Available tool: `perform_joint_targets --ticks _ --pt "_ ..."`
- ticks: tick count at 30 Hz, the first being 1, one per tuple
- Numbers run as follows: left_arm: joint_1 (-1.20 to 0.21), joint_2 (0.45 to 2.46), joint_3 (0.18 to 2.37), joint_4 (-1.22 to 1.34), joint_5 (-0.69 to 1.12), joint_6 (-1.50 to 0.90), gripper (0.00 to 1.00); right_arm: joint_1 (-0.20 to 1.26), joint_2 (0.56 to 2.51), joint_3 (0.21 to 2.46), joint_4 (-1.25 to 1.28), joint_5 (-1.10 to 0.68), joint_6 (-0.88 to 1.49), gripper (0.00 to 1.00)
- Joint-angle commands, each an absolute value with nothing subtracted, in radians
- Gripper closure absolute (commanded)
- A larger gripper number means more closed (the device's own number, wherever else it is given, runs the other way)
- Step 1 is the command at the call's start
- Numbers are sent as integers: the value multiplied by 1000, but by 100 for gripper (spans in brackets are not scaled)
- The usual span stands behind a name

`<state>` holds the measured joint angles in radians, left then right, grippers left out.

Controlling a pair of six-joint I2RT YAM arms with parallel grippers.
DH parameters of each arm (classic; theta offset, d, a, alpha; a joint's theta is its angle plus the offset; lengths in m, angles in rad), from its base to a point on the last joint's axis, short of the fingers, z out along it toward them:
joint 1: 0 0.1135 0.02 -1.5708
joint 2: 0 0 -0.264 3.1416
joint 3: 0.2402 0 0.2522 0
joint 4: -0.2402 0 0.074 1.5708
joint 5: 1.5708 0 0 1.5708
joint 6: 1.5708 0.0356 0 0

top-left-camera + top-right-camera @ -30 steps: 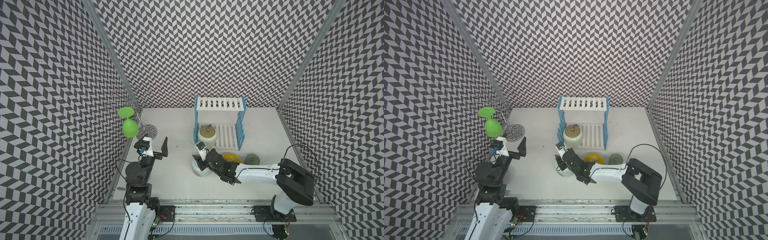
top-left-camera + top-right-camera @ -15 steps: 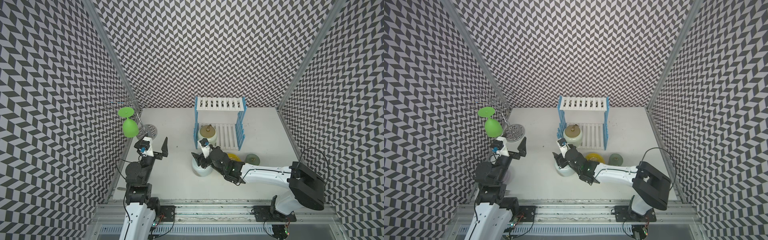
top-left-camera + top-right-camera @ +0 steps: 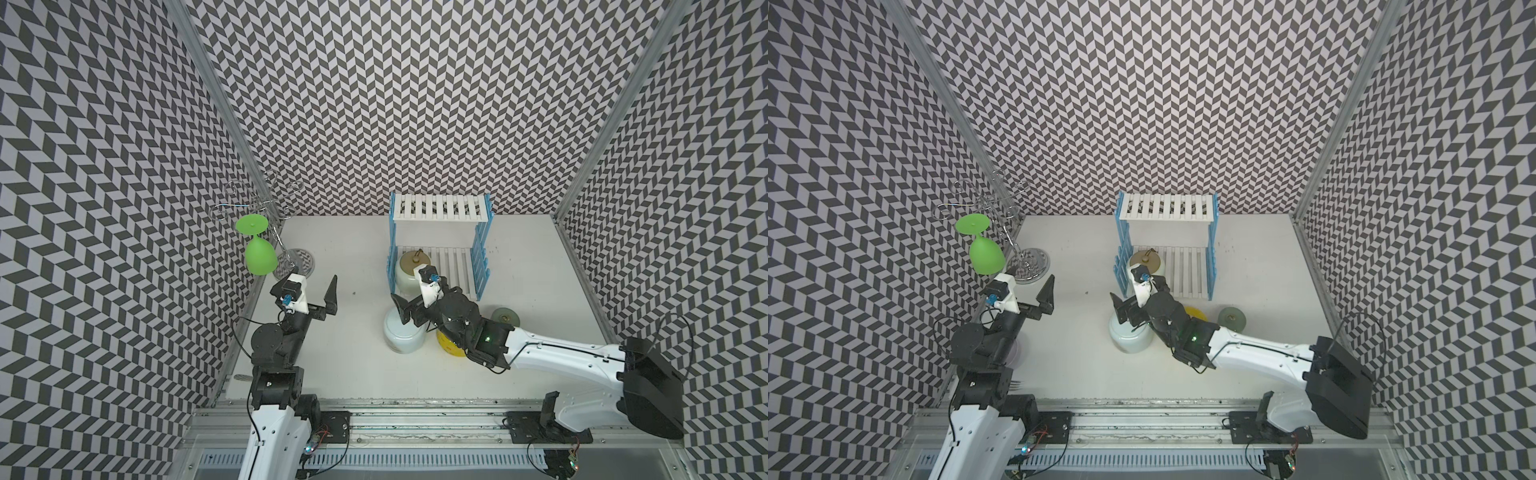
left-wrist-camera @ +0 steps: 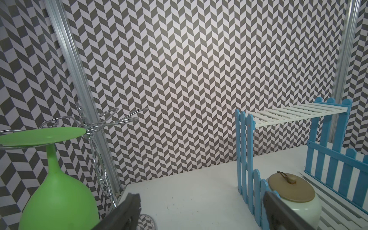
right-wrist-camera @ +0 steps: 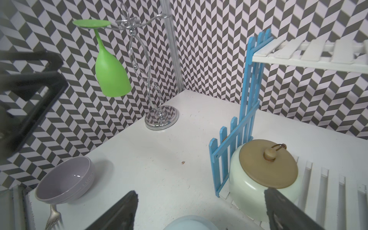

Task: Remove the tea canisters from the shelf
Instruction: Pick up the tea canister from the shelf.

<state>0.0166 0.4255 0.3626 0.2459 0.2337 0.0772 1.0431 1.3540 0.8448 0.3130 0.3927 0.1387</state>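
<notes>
Right wrist view is giving me the clearest look at the cream canister with the tan lid (image 5: 264, 171). It is sitting on the lower tier of the shelf (image 5: 310, 57), tucked just beside the blue picket side at the end nearer my left arm. It is the only canister I am seeing on the shelf, and both top views are showing only bare slats on the upper tier.

Three canisters are already standing on the bench (image 3: 353, 365) in front of the shelf. They are the pale blue canister (image 3: 401, 338), the yellow canister (image 3: 451, 349) half hidden under my right arm, and the sage-green canister (image 3: 505, 321) just beside it. I am judging the job three parts done, with one canister left to lift out.

That cream canister is standing upright, lid up, with its axis vertical. It is squat and round, wider than tall, so no side is leading. The cord loop on its knob is lying towards the back wall.

My right gripper (image 3: 417, 303) is hovering over the pale blue canister with its jaws wide apart, gripping nothing and facing the shelf. My left gripper (image 3: 313, 301) is hanging well off to the side, its jaws also spread and empty.

Further out, a green goblet (image 3: 259, 257) is hanging upside down from the chrome wire glass stand (image 3: 301, 262). A lavender bowl (image 5: 63, 179) is resting near the bench edge with a fork (image 5: 52, 217) beside it.
</notes>
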Motion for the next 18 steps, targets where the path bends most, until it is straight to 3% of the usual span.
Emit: perform_joint_targets --ticks 1,8,18 --pt "5 440 399 220 268 93 0 1016 1281 821 319 423 123 0" --pt "-41 537 461 231 333 154 0 955 1145 812 218 421 87 0" --pt "-125 825 716 63 428 279 0 785 956 787 60 391 91 1"
